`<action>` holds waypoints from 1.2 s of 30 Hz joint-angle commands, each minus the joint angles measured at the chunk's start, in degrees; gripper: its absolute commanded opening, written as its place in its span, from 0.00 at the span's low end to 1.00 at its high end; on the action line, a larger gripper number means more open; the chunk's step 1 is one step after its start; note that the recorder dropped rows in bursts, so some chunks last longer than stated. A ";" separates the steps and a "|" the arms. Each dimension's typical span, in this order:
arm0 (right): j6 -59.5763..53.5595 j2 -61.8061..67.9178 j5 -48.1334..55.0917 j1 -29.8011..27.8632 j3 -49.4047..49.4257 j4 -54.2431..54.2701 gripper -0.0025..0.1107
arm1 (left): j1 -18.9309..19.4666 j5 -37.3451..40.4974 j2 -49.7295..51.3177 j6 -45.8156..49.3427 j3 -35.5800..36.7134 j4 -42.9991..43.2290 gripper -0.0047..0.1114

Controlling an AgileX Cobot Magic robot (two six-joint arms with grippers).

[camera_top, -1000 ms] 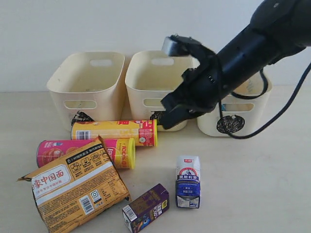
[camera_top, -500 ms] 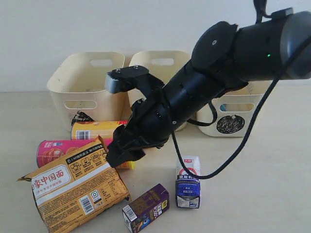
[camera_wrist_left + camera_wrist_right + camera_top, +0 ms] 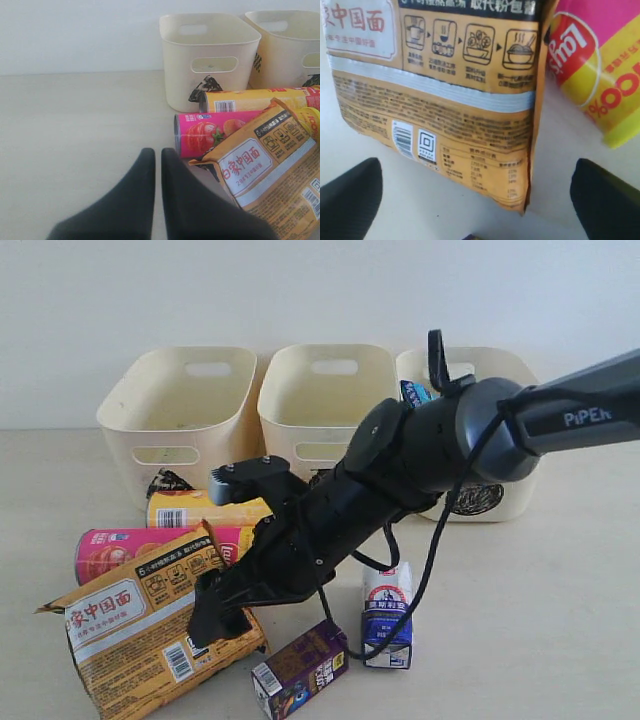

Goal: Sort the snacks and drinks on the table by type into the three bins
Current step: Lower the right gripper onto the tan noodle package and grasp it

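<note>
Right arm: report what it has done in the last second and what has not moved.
The right gripper swung from in front of the bins down to the packet, leftward in the exterior view, and its jaws opened wide on either side of the packet's end; nothing is held. The tubes, cartons, packet and bins have not moved, and the left gripper stays shut.
</note>
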 commanded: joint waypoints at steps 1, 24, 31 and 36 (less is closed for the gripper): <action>-0.59 2.61 -4.26 1.03 -0.18 1.56 0.83 | 0.22 -0.41 -0.21 0.12 -0.15 0.08 0.07; -1.70 6.39 -12.53 4.63 -1.87 6.28 0.83 | 0.22 -0.41 -0.21 0.12 -0.15 0.08 0.07; -2.56 7.03 -13.97 4.63 -2.32 6.92 0.83 | 0.22 -0.41 -0.21 0.12 -0.15 0.08 0.07; -3.07 7.03 -13.94 4.63 -2.32 6.92 0.74 | 0.22 -0.41 -0.21 0.12 -0.15 0.08 0.07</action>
